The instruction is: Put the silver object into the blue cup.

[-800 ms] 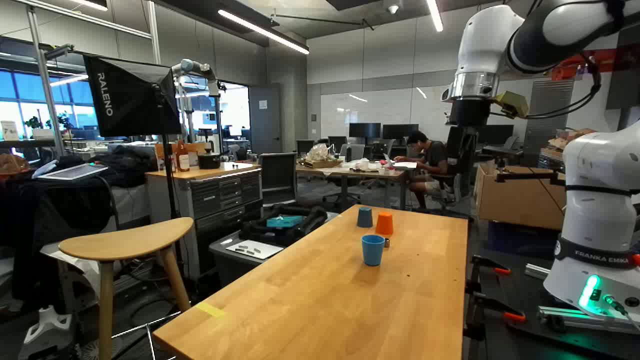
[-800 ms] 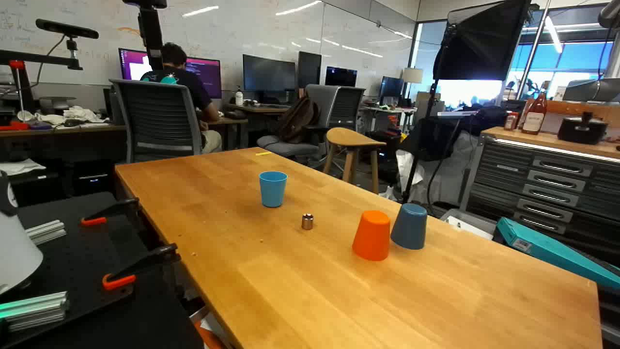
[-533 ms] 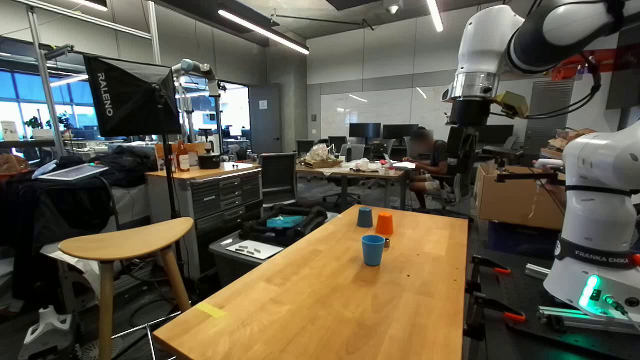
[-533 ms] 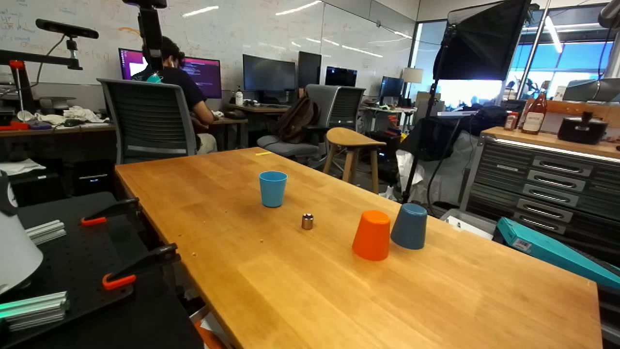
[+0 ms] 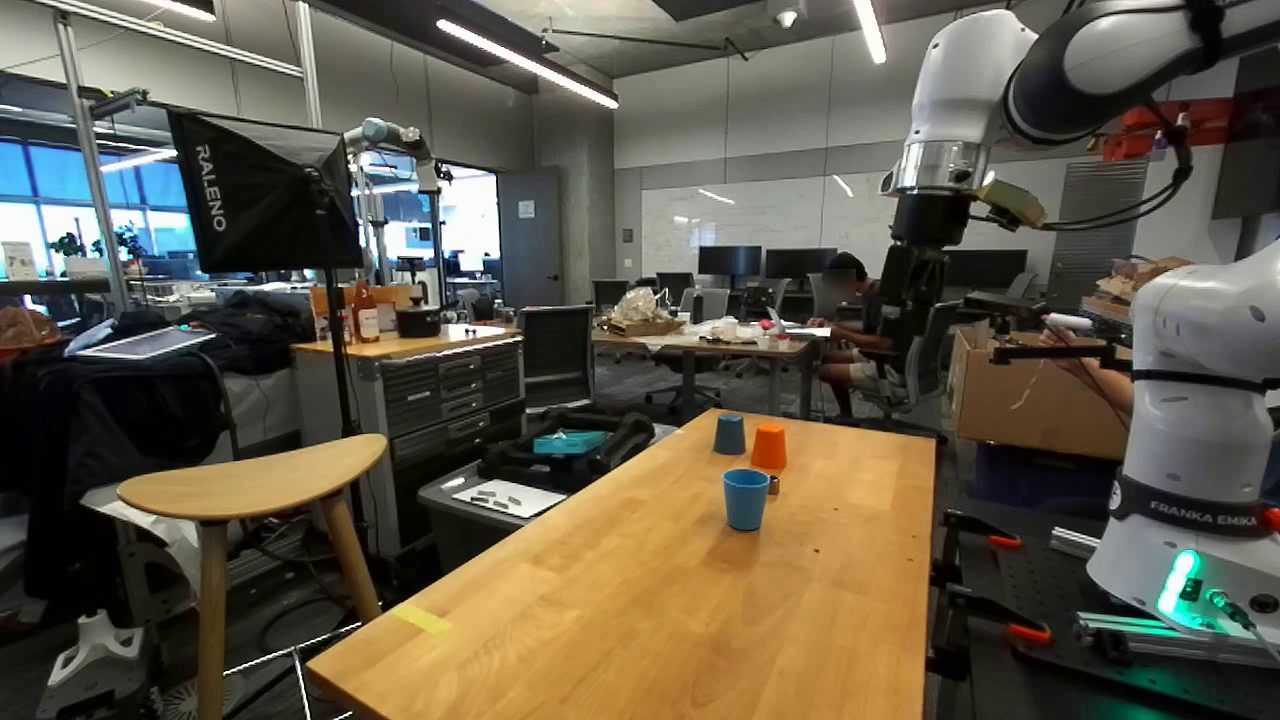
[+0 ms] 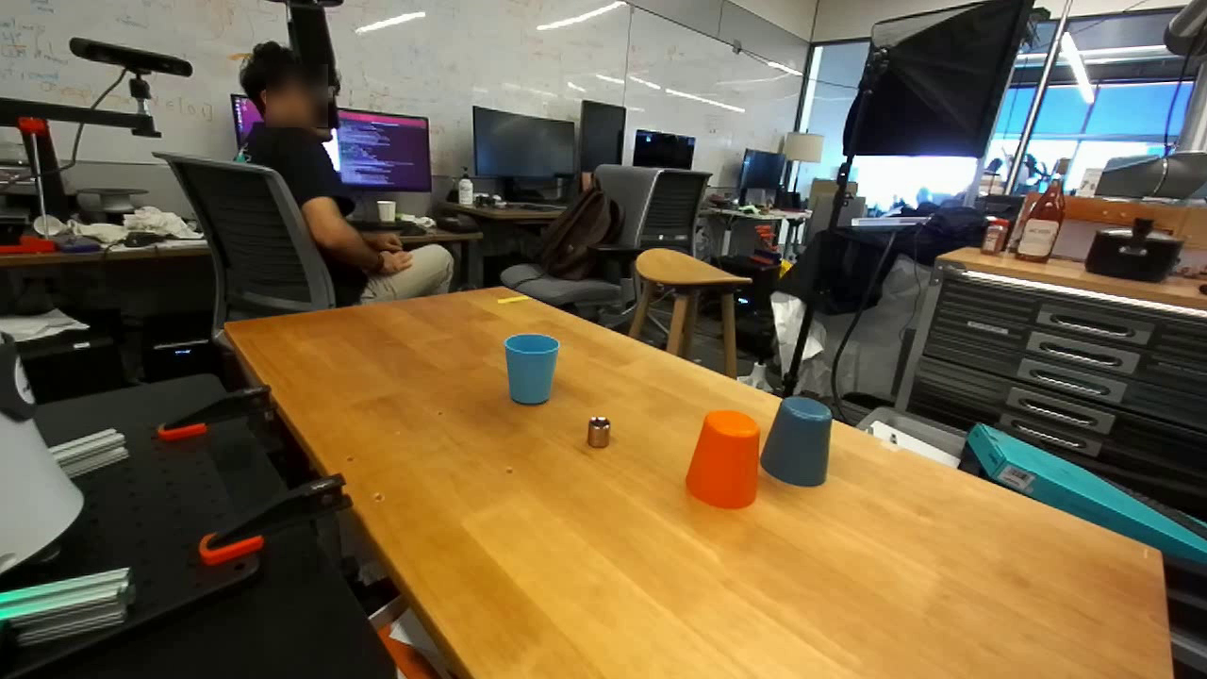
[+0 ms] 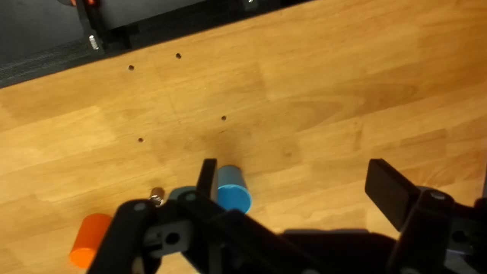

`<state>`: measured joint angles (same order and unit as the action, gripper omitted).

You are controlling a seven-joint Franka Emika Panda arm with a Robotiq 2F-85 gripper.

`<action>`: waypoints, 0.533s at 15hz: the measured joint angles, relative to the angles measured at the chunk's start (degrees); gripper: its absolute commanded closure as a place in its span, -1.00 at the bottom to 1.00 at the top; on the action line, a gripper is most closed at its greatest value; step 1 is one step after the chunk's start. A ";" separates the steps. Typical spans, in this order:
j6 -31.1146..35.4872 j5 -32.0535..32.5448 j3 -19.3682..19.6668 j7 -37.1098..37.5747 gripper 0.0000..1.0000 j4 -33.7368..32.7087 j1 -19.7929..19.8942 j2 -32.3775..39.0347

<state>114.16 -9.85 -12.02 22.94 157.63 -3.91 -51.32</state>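
Note:
The silver object (image 6: 599, 432) is a small metal cylinder standing on the wooden table. It is partly behind the blue cup in an exterior view (image 5: 774, 486) and partly hidden by my left finger in the wrist view (image 7: 157, 193). The bright blue cup (image 6: 532, 370) stands upright with its mouth up, also in an exterior view (image 5: 746, 502). In the wrist view the blue cup (image 7: 234, 196) shows beside my left finger, partly covered. My gripper (image 7: 293, 171) is open and empty, high above the table. In an exterior view the gripper (image 5: 900, 335) hangs pointing down.
An upside-down orange cup (image 6: 724, 459) and an upside-down dark blue cup (image 6: 798, 441) stand close together near the silver object. The table (image 6: 585, 566) has black clamps with orange ends (image 6: 234, 547) along its robot-side edge. A person sits behind the table.
My gripper has moved a little, leftward in an exterior view where the whole arm shows and rightward in the view from across. The cups and silver object have not moved. The seated person has turned.

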 measured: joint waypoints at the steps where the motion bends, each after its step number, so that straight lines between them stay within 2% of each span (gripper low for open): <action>1: 0.27 1.81 1.88 -0.24 -1.00 -0.67 2.45 -0.04; 5: 5.30 7.49 10.62 -2.89 -1.00 -3.16 13.44 1.11; 8: 9.86 8.58 14.60 -4.52 -1.00 -4.58 18.93 6.43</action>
<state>124.03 -1.28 2.58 18.42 153.05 15.02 -44.88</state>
